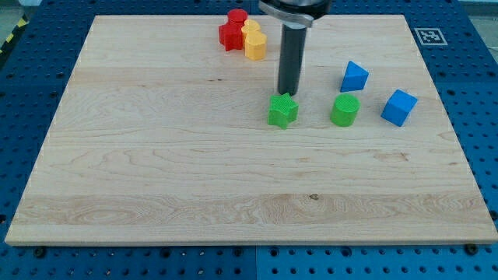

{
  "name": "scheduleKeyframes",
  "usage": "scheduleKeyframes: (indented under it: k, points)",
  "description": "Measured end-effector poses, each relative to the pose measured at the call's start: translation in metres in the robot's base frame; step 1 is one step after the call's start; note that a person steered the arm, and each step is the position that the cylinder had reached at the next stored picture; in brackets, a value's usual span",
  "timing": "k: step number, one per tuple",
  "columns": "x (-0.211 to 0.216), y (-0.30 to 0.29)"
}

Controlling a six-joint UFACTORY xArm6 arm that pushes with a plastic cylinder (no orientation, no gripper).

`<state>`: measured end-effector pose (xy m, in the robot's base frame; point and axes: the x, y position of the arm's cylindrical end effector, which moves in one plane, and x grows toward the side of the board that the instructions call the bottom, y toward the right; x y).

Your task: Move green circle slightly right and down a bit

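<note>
A: Where is the green circle [345, 110]?

B: Right of the surface's [156, 179] centre, between the green star [283, 110] at its 9 o'clock and the blue cube [398, 106] at its 3 o'clock. A blue triangular block [354, 76] sits near its 12 o'clock.

A: And the claw?

B: There is none, just a rod. My tip [289, 92] is down just at the star's 12 o'clock, apart from the circle.

A: How should the circle handle?

B: I judge it a light, stiff plastic piece that slides easily on smooth wood. Being round, it may spin under an off-centre push.

A: So where to touch it?

B: At its 10 or 11 o'clock edge, pushing through the middle toward 4 o'clock, gently; the cube is close.

A: Anything else?

B: The red blocks [232, 29] and yellow blocks [254, 40] cluster far off at 10 o'clock.
</note>
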<state>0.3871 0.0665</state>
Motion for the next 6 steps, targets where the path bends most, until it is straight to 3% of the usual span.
scheduleKeyframes:
  k: [2, 6]
  points:
    - [0.006, 0.050]
    - [0.024, 0.095]
